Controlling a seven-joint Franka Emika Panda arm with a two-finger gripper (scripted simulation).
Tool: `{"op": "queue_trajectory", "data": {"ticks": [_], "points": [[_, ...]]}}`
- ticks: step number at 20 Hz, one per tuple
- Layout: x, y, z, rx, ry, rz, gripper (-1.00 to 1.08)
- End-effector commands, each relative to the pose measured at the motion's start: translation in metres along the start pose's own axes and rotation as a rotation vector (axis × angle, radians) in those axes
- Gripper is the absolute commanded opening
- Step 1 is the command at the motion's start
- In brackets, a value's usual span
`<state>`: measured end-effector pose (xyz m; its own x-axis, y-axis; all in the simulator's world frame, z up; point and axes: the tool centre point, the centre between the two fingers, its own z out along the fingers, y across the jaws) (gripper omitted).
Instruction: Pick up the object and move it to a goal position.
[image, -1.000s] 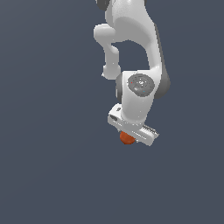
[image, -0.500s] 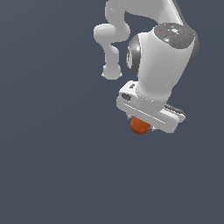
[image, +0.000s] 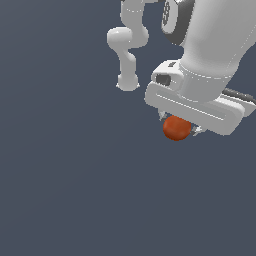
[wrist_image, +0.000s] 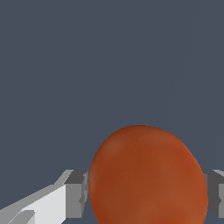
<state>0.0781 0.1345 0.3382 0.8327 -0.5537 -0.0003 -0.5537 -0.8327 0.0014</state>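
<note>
— Gripper (image: 181, 131) state?
— Closed on the orange-red ball (image: 176, 128), fingers (wrist_image: 75, 194) pressed against its two sides in the wrist view.
— Ball position?
— Held under the white hand of the Panda arm (image: 210, 45), toward the exterior view's right, above the plain dark grey floor (image: 65, 190). Clear of the floor or not, cannot tell.
— Surface of the ball?
— Slightly mottled, rounded, filling the gap between the fingers.
</note>
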Motion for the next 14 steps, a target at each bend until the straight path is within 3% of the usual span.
{"op": "queue_trajectory", "data": {"ticks": [1, 14], "points": [[-0.001, -0.004, -0.015, 0.001, 0.001, 0.000, -1.00], [-0.003, -0.013, -0.039, 0.001, 0.001, 0.000, -1.00]]}}
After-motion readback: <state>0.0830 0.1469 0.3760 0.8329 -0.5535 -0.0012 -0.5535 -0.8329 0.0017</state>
